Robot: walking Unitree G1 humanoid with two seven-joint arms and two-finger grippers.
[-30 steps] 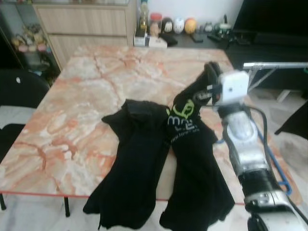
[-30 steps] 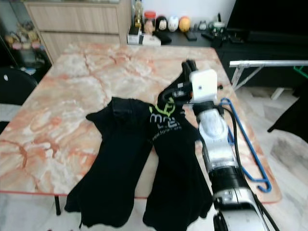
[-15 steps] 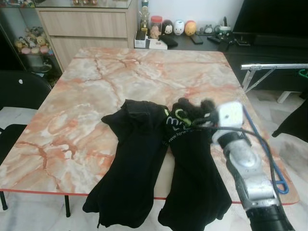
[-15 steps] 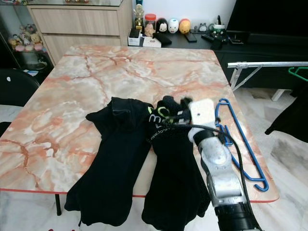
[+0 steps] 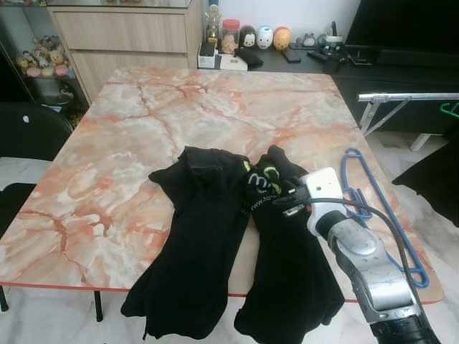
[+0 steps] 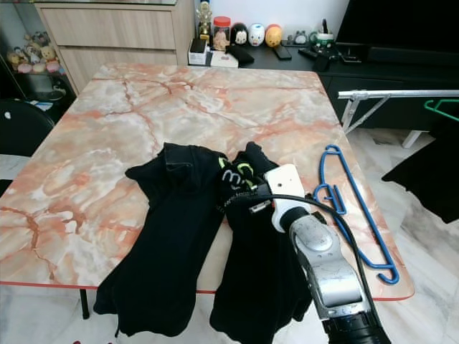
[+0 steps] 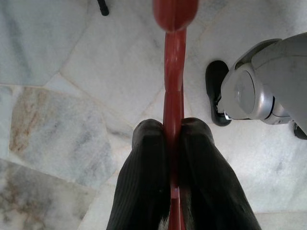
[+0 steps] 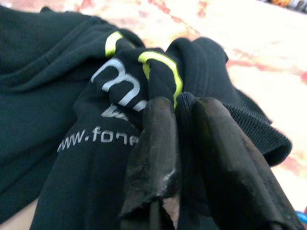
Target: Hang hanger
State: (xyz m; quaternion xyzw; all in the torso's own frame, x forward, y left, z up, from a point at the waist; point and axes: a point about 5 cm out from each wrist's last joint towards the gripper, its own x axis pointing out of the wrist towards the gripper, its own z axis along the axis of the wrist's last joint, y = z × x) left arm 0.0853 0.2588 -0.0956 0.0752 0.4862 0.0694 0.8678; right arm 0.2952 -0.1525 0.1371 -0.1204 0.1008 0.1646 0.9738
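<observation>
The blue hanger [image 6: 358, 215] is lying on the marble table [image 6: 143, 107], just beside the black T-shirt [image 6: 179, 236]. The right gripper [image 8: 184, 143], lower than a second ago, is pinching the shirt's fabric, seemingly settling it for dressing. The left gripper [image 7: 173, 143] is clamping a red hanger [image 7: 175, 57] above the floor.

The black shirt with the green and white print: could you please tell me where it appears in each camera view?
Left eye view: black shirt lies on the marble table, draping over its near edge.
Right eye view: same place, left of the blue hanger.
Right wrist view: close up, pinched by the right gripper.
Left wrist view: floor and a red bar instead.
Shared landmark: the green and white print.
</observation>
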